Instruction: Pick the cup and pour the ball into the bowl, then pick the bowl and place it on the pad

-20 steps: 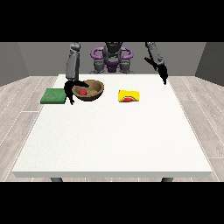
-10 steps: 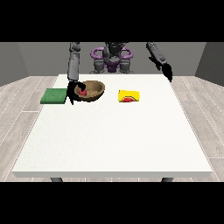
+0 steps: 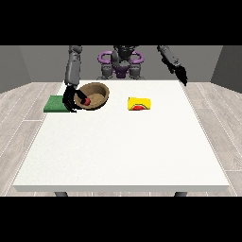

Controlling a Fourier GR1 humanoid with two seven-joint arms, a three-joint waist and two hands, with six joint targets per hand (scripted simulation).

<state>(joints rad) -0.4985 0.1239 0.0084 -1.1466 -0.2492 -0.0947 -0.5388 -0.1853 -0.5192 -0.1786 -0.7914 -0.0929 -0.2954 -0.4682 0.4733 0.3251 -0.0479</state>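
Note:
A brown bowl [image 3: 96, 94] is tilted up off the table with a red ball [image 3: 87, 101] inside it. The hand at the view's left [image 3: 70, 98] grips the bowl's left rim. Just left of the bowl lies the green pad [image 3: 56, 104], flat on the table. A yellow cup [image 3: 140, 103] lies on its side at the table's middle back, its red print facing the camera. The hand at the view's right [image 3: 181, 73] hangs in the air above the table's back right corner, holding nothing.
The white table [image 3: 123, 151] stretches wide toward the camera. The robot's torso [image 3: 121, 64] stands behind the back edge.
The bowl has lifted and tilted a little in the hand at the view's left. The hand at the view's right has drawn slightly back and up.

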